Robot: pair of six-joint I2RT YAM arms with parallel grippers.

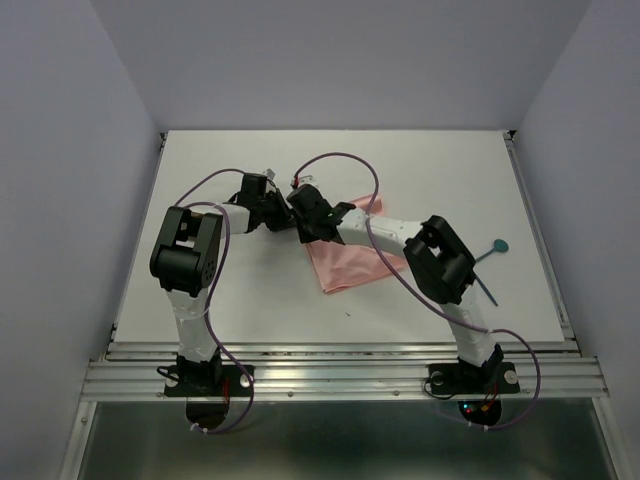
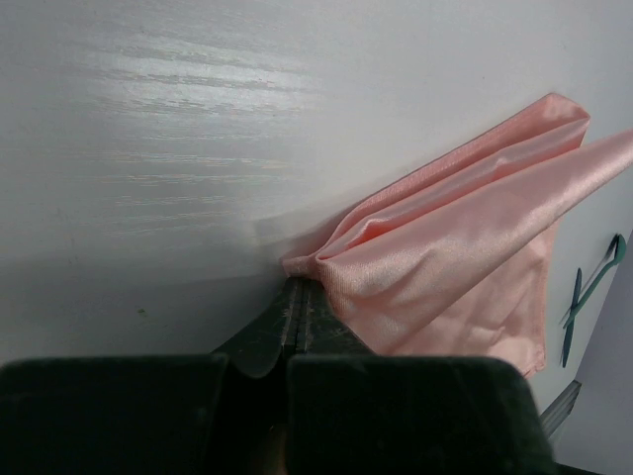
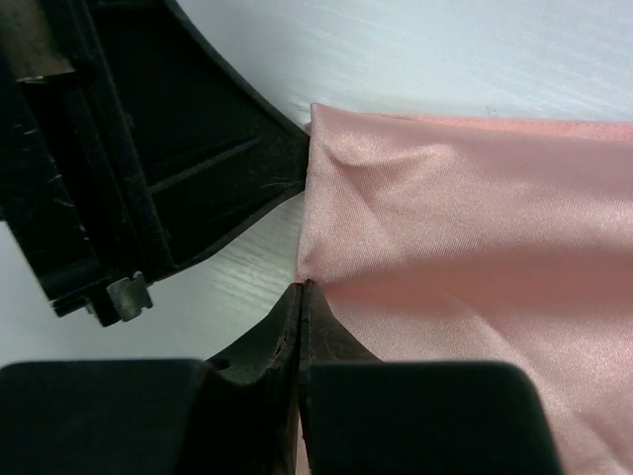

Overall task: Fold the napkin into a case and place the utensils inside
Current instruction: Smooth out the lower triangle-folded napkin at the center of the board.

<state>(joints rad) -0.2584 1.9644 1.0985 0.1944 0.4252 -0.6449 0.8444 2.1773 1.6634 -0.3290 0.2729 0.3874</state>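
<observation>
left wrist | left claw [image 2: 300, 294] clamped on napkin [image 2: 455, 252] corner | right claw [image 3: 302, 294] out of view

We see the right end effector [image 3: 302, 297] at 6 o'clock, jaws pressed together on the napkin [image 3: 465, 247] edge. The pink cloth spreads toward 3 o'clock over the white desk [image 3: 445, 49]. At 10 o'clock, the other arm's black body [image 3: 148, 168] touches the cloth's upper corner

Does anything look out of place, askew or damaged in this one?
Nothing damaged or spilled. The napkin lies askew and puckers where the left gripper and right gripper pinch it. The utensils lie apart, at the right.
</observation>
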